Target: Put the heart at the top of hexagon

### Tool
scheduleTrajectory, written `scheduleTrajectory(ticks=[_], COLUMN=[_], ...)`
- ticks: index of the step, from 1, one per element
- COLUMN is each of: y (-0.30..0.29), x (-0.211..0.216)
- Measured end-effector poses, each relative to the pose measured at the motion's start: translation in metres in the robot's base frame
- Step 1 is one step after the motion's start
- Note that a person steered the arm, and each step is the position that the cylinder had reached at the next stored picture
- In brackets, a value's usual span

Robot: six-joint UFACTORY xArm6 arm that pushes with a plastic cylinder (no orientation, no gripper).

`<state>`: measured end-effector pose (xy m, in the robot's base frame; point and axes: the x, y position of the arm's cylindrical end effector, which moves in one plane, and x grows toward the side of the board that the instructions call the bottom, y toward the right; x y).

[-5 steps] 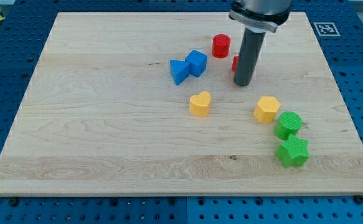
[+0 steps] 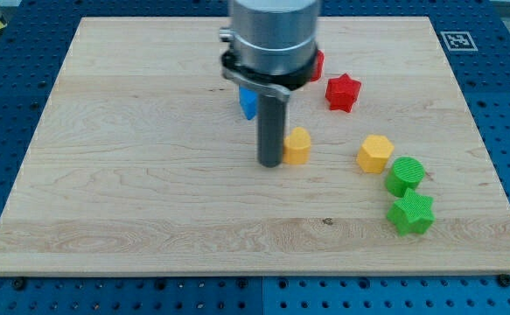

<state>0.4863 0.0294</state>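
The yellow heart lies near the board's middle, partly hidden by my rod. My tip rests on the board right against the heart's left side. The yellow hexagon lies to the heart's right, a block-width or so away, at about the same height in the view. The heart is left of the hexagon, not above it.
A red star lies above and between the heart and hexagon. A red cylinder and a blue block peek out behind the arm. A green cylinder and green star lie below the hexagon's right.
The rod has swung from beside the red star leftward and down to the heart's left side. The heart has shifted slightly right. The arm now hides the blue cube.
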Motion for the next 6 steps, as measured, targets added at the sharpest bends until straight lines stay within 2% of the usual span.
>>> scheduleTrajectory(ticks=[2, 3, 4, 6], y=[0.064, 0.052, 0.045, 0.102], x=[-0.007, -0.007, -0.03, -0.043])
